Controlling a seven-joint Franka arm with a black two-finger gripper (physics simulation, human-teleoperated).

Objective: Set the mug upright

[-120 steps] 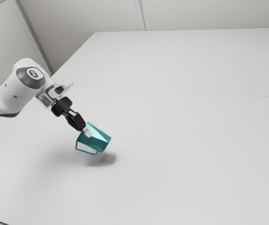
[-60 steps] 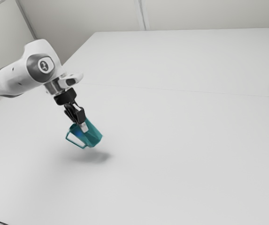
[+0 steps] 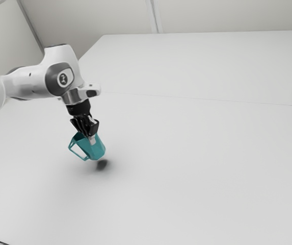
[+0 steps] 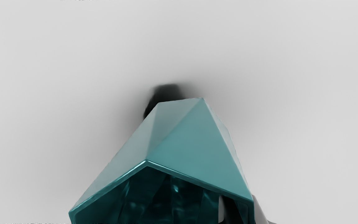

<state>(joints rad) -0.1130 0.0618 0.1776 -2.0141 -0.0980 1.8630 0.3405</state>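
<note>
So, biggest thing first: the white tabletop [image 3: 196, 163] runs across most of the exterior view. The Franka arm [image 3: 31, 82] reaches over it from the exterior view's left, ending in the black two-finger gripper [image 3: 91, 139]. That's pinched onto the wall of the faceted teal mug [image 3: 96, 148], one finger inside the rim and one outside as far as I can tell. The mug's up off the table, tilted, base low and mouth leaning back toward the handle [image 3: 76, 151] side. Its dark shadow [image 3: 102, 165] sits just below.

What could go wrong, imo: if the arm lowers before the tilt's gone, the base lands on an edge and the mug could roll over or get levered out of the grip. Thin wall, smooth slanted faces, so it might also pivot between the fingers. Let go too high and it drops and tips. The handle could snag if the lean gets worse.

Headcount: one tabletop (there's a seam, so can't swear it isn't two pushed together), one arm, one gripper, one mug, one handle, one dark shadow.
</note>
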